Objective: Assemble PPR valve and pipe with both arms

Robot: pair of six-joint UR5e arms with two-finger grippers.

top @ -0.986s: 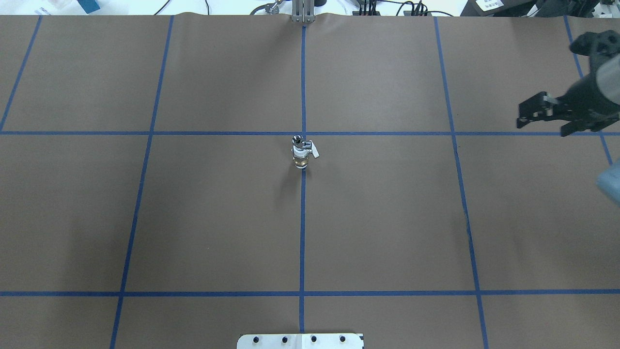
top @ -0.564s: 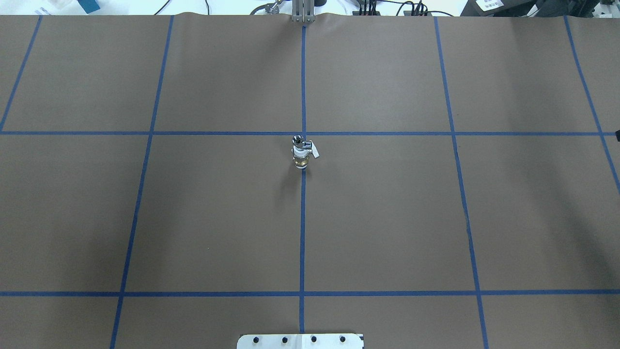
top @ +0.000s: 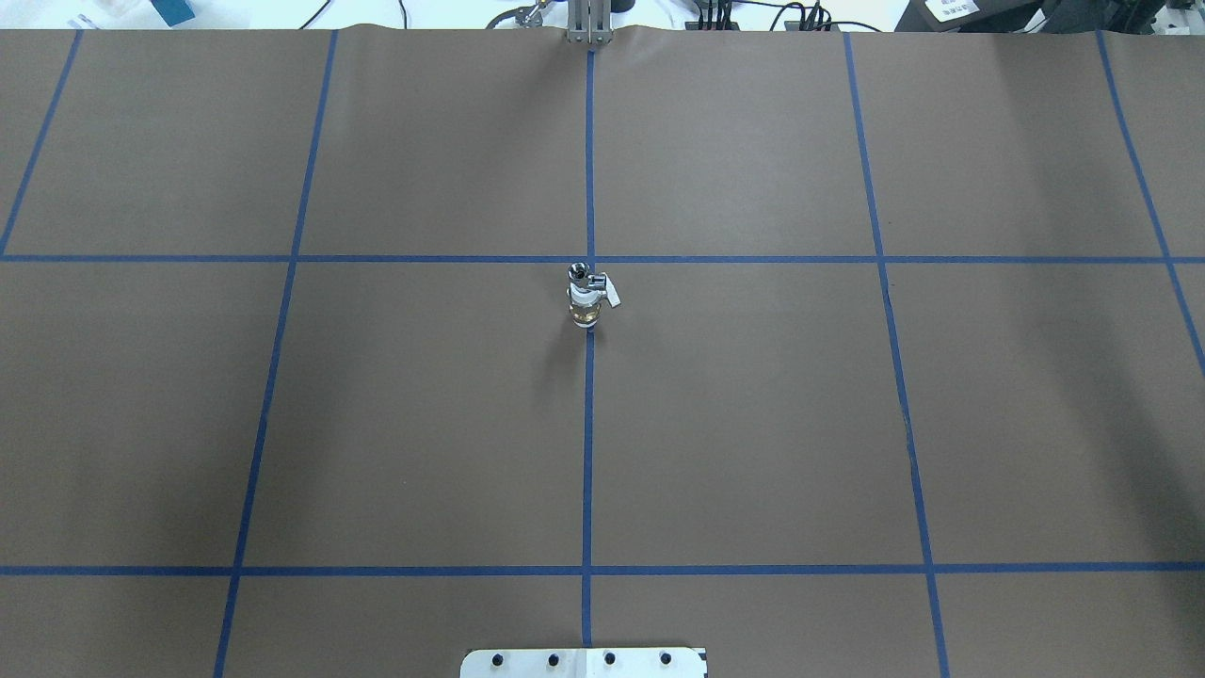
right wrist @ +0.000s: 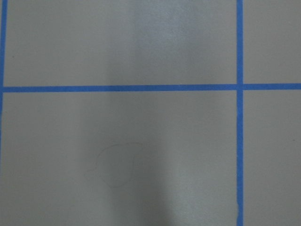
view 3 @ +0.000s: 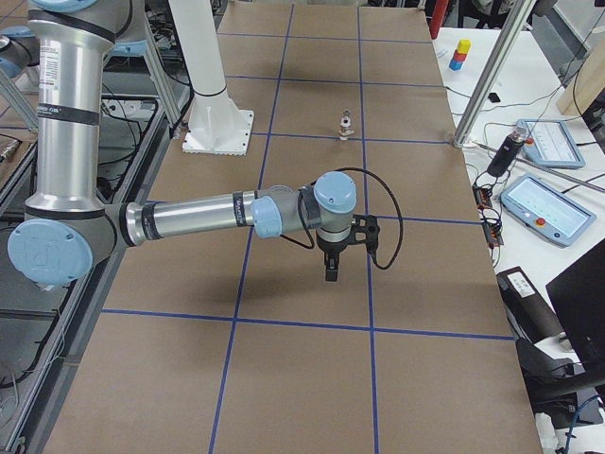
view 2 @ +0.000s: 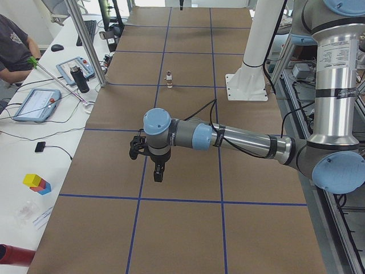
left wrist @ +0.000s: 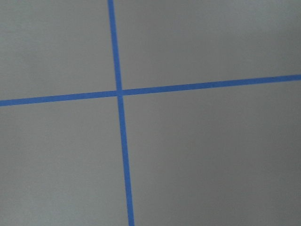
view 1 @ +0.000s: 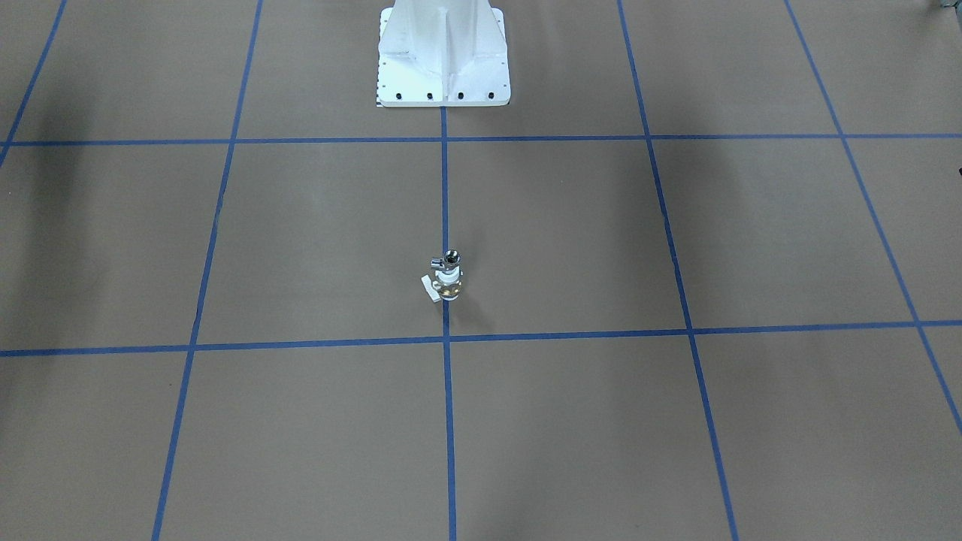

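Observation:
The PPR valve (top: pixel 586 309), brass with a white ring and a white side lever, stands upright at the table's centre on the blue centre line. The chrome pipe (top: pixel 578 275) sits on its top end, joined to it. Both also show in the front view: the valve (view 1: pixel 448 286) and the pipe (view 1: pixel 450 260). The left gripper (view 2: pixel 153 164) hangs over the table far from the valve, seen only in the left side view. The right gripper (view 3: pixel 331 269) hangs likewise, seen in the right side view and at the top edge of the left side view. I cannot tell whether either is open or shut. The wrist views show only brown paper and blue tape.
The white bolted pedestal (view 1: pixel 443 68) stands at the robot's side of the table. A side bench with tablets (view 2: pixel 37 104) and a person (view 2: pixel 14 48) runs along the far edge. Aluminium posts (view 2: pixel 85 51) rise at that edge.
The right gripper, at the overhead view's right edge a second ago, has pulled out of that view. The valve and pipe have not moved.

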